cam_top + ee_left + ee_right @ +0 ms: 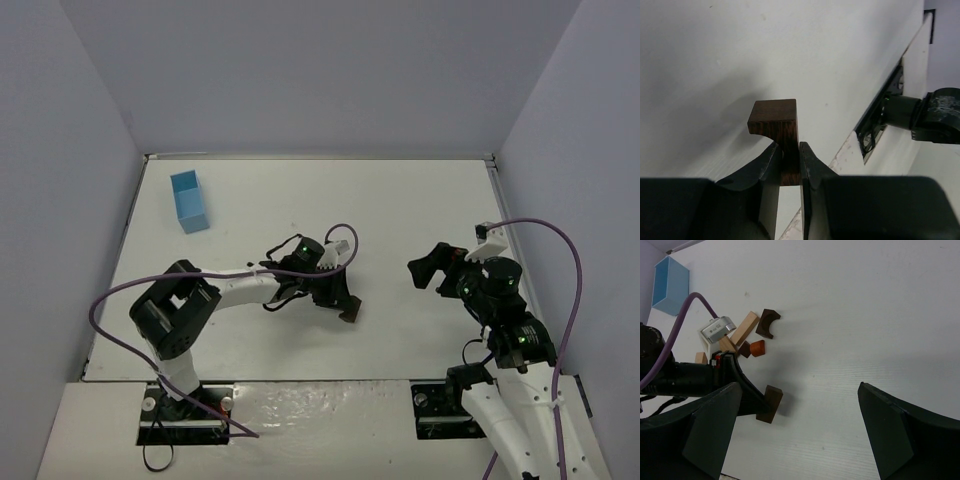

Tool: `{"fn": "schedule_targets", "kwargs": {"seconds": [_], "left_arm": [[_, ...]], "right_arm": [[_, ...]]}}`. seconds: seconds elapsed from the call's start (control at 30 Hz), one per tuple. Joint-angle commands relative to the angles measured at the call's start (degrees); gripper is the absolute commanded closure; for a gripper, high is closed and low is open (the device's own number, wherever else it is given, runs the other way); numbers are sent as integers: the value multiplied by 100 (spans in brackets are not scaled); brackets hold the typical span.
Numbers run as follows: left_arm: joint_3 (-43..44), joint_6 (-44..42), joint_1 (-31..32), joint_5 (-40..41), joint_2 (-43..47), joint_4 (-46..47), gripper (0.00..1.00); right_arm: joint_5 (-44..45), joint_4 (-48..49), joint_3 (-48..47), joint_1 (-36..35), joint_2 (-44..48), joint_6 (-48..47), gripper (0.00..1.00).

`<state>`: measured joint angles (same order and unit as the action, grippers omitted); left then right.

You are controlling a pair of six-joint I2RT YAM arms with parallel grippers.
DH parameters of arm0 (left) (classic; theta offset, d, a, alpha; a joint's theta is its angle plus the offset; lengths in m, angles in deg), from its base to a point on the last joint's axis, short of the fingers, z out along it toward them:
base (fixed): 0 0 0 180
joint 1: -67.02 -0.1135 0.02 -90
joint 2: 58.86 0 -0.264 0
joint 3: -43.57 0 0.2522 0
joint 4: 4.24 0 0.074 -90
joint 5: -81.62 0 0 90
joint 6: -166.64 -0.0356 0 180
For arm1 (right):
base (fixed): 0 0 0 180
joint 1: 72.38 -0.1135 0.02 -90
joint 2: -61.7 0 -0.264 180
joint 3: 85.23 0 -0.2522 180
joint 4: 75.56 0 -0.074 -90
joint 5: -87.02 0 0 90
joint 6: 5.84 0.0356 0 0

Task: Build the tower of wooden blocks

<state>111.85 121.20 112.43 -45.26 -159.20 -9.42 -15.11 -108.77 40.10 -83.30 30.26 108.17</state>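
Wood blocks (745, 327) are scattered loose at the upper left of the right wrist view; no tower is stacked yet. A dark brown block (775, 120) is pinched at lower centre by the nearly closed left gripper (788, 152). The right gripper (430, 266) is held wide apart and empty. Setting this block down as the base is judged the next move.

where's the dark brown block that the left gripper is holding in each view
top external: the dark brown block is just below centre, at the tip of the left arm.
left wrist: centre of the picture, pinched in the gripper.
right wrist: lower left, nearer the camera than the loose blocks.
shared landmark: the left gripper shut on it, seen in all three views.
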Motion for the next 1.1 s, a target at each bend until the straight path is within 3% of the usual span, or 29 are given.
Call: {"fn": "schedule_targets", "kwargs": {"seconds": [0.0, 0.33, 0.43, 0.6, 0.77, 0.87, 0.97, 1.07], "left_arm": [[-81, 396, -3, -659, -22, 1646, 100], [-536, 343, -68, -662, -458, 1985, 97], [-712, 352, -171, -550, -375, 1990, 82], [-1065, 391, -374, -251, -127, 1982, 43], [-1241, 501, -444, 42, 175, 1847, 30], [-953, 214, -282, 650, 688, 884, 28], [63, -611, 190, 1738, 950, -1280, 27], [1035, -993, 587, 2956, 828, -2819, 27]], "right_arm": [[-131, 194, -166, -13, -46, -36, 0], [-135, 188, -183, -16, -143, -137, 0], [-149, 179, -164, -16, -143, -160, 0], [-145, 179, -181, -16, -147, -186, 0], [-78, 170, -199, -16, -143, -204, 0], [3, 143, -218, -16, -172, -204, 0], [47, 116, -246, -17, -197, -205, 0], [74, 82, -272, -17, -203, -213, 0]]}}
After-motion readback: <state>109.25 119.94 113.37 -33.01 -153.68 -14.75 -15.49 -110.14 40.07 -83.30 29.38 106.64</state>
